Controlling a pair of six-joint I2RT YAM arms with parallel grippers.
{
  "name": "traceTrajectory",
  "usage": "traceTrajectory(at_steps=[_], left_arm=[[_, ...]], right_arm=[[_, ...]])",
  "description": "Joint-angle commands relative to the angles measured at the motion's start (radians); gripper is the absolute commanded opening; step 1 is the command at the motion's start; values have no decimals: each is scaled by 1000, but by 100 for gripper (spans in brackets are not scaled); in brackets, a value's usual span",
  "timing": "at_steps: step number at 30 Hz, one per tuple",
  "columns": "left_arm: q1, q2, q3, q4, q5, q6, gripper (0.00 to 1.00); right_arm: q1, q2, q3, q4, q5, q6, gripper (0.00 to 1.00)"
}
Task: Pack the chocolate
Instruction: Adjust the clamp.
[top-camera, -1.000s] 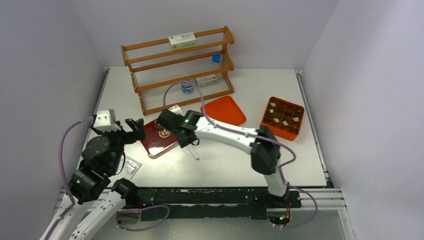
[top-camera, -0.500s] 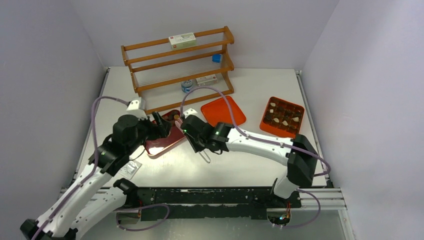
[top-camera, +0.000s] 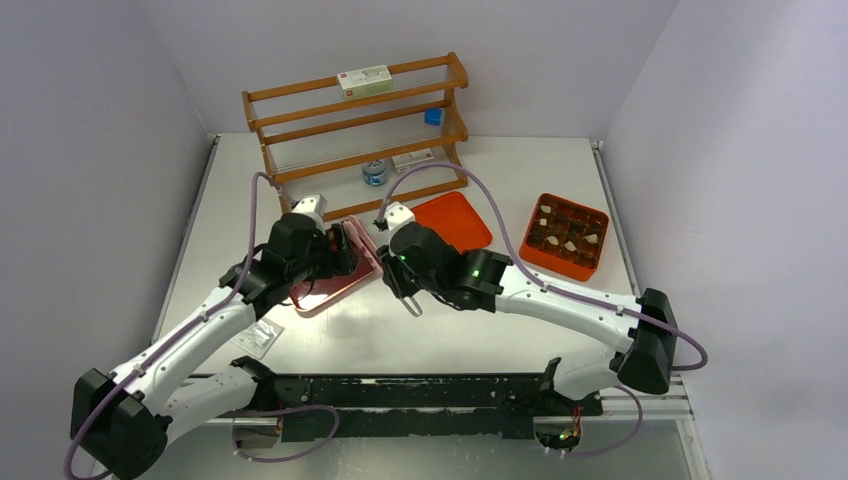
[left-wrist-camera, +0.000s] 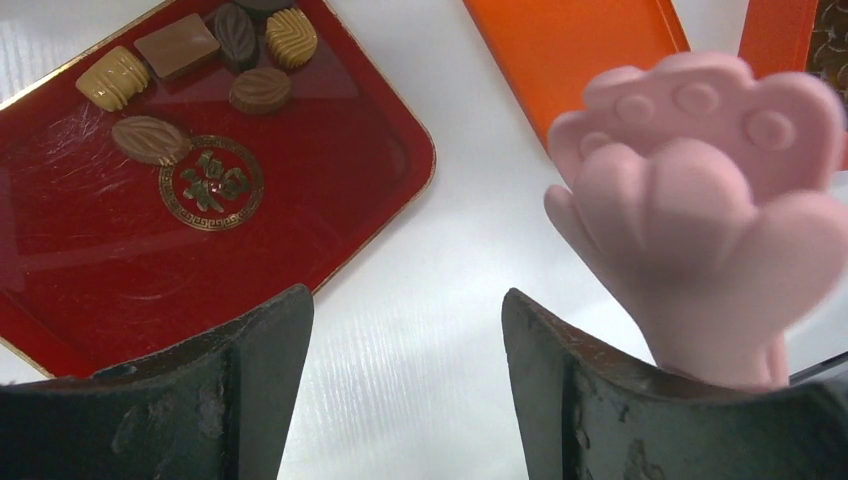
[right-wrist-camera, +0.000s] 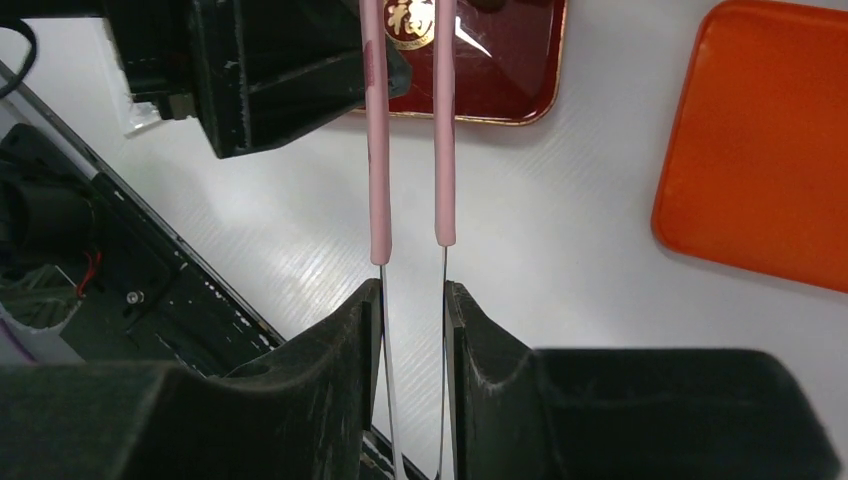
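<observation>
chocolate, location: seven loose pieces of the chocolate (left-wrist-camera: 260, 88) lie in one corner of the red tray (left-wrist-camera: 330, 200), spread from 10 to 1 o'clock of its gold emblem (left-wrist-camera: 210, 188). More pieces sit in the cells of the orange box (top-camera: 558, 266), at about 3 o'clock of the tray in the top view.
chocolate, shape: one flat slab, the others ribbed ovals and shells. Colours are tan, mid-brown and one near-black, with moulded ridges and a satin skin.
chocolate, handling (judged): light and rigid, brittle along the ridges. Smooth enough to skid on the glossy tray, and likely to mark under a hard squeeze.
chocolate, hold (judged): take one piece at a time, across its short sides, with light pressure. The oval at 10 o'clock of the emblem has the most room around it.
pink tongs (left-wrist-camera: 700, 210): paw-shaped, soft-looking tips, with pink sleeves over thin metal arms. The tips hang over bare table at 3 o'clock of the tray in the left wrist view.
right gripper (right-wrist-camera: 413, 300): fingers pressed on the two metal arms from outside, pinching the tongs. The tong arms stand apart, not closed.
left gripper (left-wrist-camera: 405, 340): fingers spread with nothing between them, above the tray's edge.
red tray: glossy, with rounded corners and a gold rim line.
orange lid (top-camera: 447, 220): plain, shallow, rounded. It lies between tray and box.
table (left-wrist-camera: 440, 300): white, finely ribbed.
</observation>
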Motion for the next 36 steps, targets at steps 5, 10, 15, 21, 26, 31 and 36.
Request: traceTrajectory(at_steps=[5, 10, 15, 21, 26, 31, 36], left_arm=[[-2, -140, 64, -29, 34, -13, 78], [-2, -162, 66, -50, 12, 19, 78], [-2, -170, 46, -46, 9, 30, 77], [-2, -180, 32, -48, 2, 35, 77], [-2, -185, 27, -52, 1, 36, 77], [-2, -181, 27, -51, -5, 43, 76], [-2, -164, 23, -32, 28, 35, 75]], right_arm=[[4, 53, 0, -98, 111, 31, 31], [2, 107, -77, -162, 197, 135, 32], [1, 117, -235, -16, 197, 151, 32], [0, 138, -349, 109, 187, 156, 33], [2, 156, -424, 176, 171, 176, 38], [3, 167, -467, 199, 159, 181, 44], [8, 152, -506, 219, 164, 177, 42]])
